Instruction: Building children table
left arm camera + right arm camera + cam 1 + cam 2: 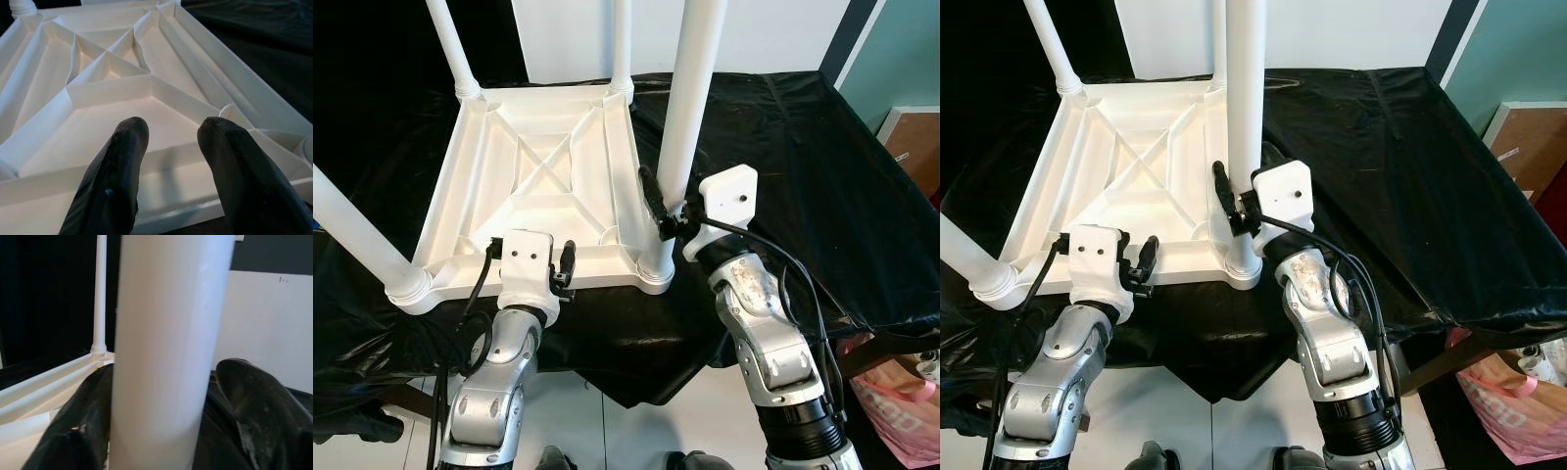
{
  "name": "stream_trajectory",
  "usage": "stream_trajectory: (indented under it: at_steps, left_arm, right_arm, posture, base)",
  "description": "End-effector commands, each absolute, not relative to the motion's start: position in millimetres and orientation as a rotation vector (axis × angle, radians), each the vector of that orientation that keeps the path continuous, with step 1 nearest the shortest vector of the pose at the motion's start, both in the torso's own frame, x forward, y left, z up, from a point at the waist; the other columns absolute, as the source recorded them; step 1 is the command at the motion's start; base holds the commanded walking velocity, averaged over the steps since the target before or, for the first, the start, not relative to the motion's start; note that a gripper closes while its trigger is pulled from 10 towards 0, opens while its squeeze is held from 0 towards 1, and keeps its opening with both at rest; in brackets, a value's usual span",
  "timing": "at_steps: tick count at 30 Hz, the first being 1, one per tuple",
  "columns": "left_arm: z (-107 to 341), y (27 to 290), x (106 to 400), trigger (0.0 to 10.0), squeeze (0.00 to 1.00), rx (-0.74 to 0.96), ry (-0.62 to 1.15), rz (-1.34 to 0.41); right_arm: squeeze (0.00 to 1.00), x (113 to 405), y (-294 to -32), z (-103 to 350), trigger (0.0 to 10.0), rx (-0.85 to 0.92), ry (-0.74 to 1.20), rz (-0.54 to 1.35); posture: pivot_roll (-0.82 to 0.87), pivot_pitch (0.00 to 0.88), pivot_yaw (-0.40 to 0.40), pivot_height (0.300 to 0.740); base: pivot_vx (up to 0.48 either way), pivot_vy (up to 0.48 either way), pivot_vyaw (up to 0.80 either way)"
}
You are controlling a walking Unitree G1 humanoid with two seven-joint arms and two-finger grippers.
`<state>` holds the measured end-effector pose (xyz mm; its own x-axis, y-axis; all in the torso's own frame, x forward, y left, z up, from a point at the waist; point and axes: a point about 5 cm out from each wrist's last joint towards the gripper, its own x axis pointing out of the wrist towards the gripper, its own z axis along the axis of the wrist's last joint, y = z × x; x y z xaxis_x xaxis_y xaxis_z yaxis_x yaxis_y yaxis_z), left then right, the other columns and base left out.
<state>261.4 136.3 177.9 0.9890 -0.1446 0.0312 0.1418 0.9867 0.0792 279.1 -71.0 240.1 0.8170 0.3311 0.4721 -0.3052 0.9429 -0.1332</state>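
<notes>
Here the right tool [668, 217] straddles the near-right white leg [688, 98] low down, just above its socket — one black finger [73, 431] on each side of the tube, but it does not grip the leg. The left tool [565, 266] hangs at the near edge of the upturned children's table [543, 171], its fingers [112, 181] parted over the ribbed underside and holding nothing. The table lies upside down on a black-draped tabletop [783, 157], its other legs standing up at the corners. A pink bag [891, 411] sits on the floor to the right.
</notes>
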Motion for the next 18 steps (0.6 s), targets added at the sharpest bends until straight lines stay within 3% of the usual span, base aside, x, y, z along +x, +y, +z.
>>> stream_trajectory:
  at_steps: [1, 14, 18]
  left_arm:
    - [175.2, 134.8, 258.9, 10.0, 0.00, 0.072, -0.017, -0.188]
    - [171.4, 125.1, 251.3, 10.0, 0.00, 0.082, 0.000, -0.197]
    - [172.5, 140.5, 258.2, 10.0, 0.00, 0.053, 0.001, -0.090]
  right_arm:
    - [0.00, 278.4, -70.6, 244.6, 10.0, -0.046, -0.521, 0.330]
    - [0.00, 282.7, -68.0, 250.4, 10.0, -0.023, -0.490, 0.319]
    - [0.00, 285.1, -68.0, 250.0, 10.0, -0.015, -0.460, 0.306]
  posture:
    - [0.01, 0.114, -0.035, 0.740]
    - [0.01, 0.123, -0.030, 0.740]
    - [0.02, 0.124, -0.031, 0.740]
  base:
    - [0.000, 0.000, 0.00]
    - [0.000, 0.000, 0.00]
    - [0.000, 0.000, 0.00]
